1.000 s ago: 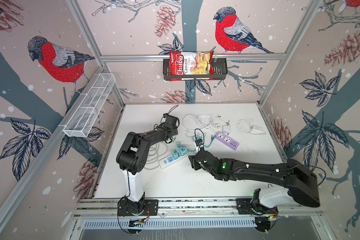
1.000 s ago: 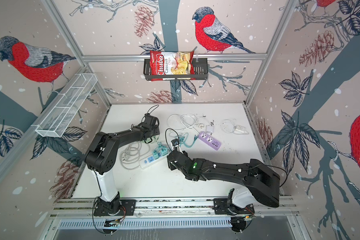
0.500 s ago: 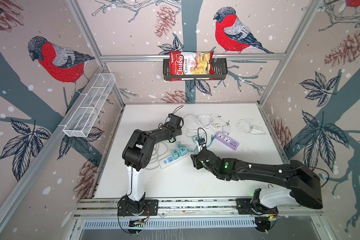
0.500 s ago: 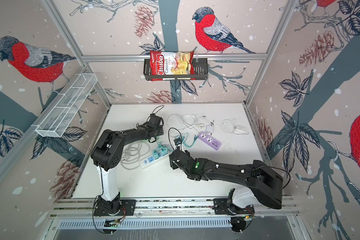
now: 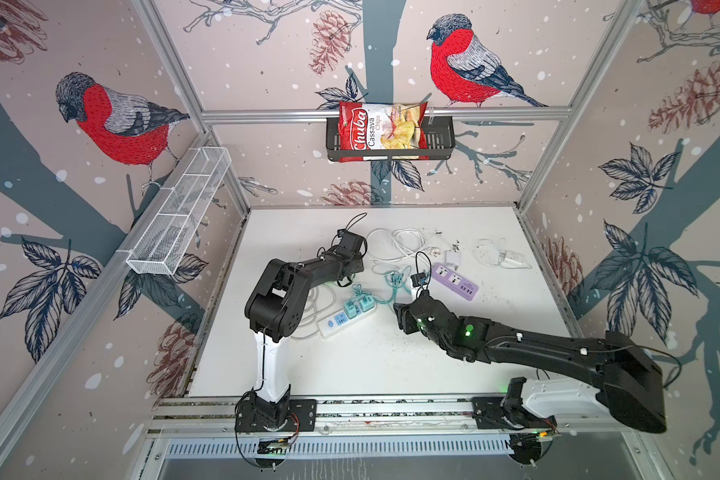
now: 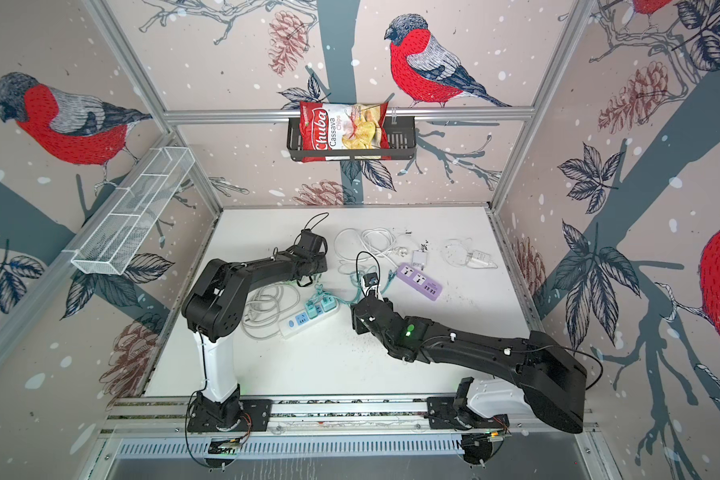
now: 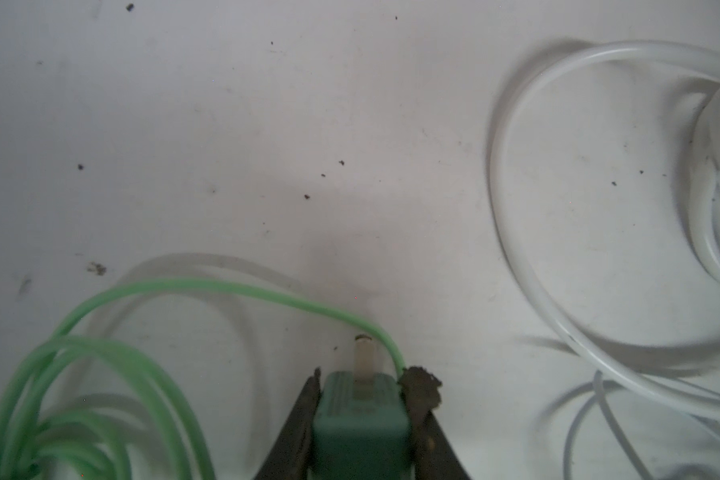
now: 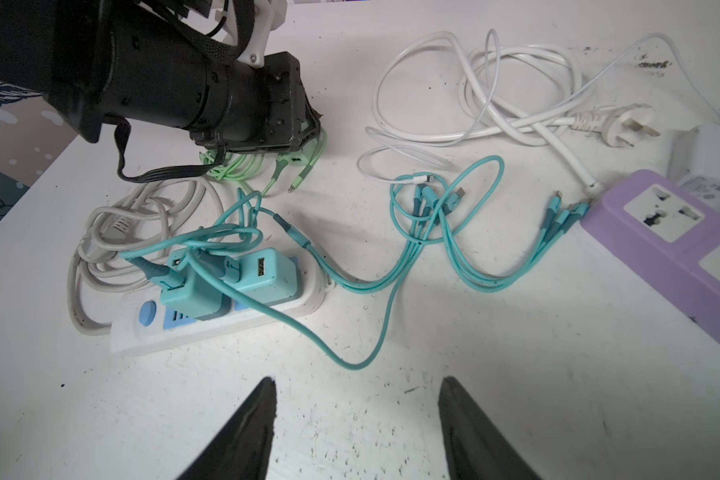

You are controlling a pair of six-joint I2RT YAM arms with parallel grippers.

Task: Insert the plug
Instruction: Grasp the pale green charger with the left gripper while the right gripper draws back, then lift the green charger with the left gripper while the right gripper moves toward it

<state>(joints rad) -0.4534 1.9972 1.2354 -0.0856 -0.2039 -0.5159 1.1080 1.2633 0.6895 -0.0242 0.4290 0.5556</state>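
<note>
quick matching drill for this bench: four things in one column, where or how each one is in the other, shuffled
Things
1. green plug
2. white power strip
3. purple power strip
4. chips bag

States
A. in the black basket on the back wall
B. two teal chargers plugged into it
C. between the fingers of the left gripper
D. visible sockets empty

Pairs: 1-C, 2-B, 3-D, 4-A
</note>
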